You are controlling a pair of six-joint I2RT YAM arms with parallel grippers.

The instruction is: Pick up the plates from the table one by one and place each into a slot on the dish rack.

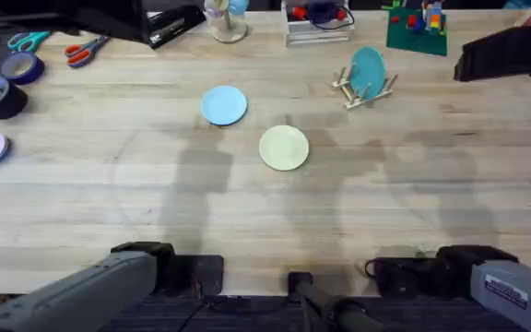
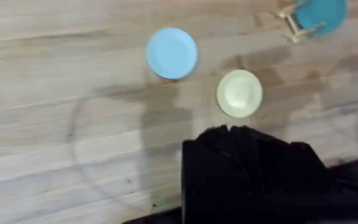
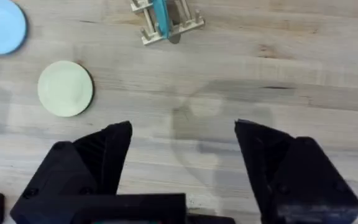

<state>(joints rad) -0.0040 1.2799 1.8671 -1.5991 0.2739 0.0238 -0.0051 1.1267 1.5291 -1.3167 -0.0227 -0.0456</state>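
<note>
With the right gripper [image 3: 182,162] spread wide and the left gripper [image 2: 247,162] shut, either thin flat plate, cream [image 1: 284,148] or blue [image 1: 223,105], may slide across the table [image 1: 109,203] instead of lifting toward the dish rack [image 1: 365,88].

Overhead + both wrist cams down; shared: plates [image 1: 284,148], rack [image 1: 364,90].
</note>
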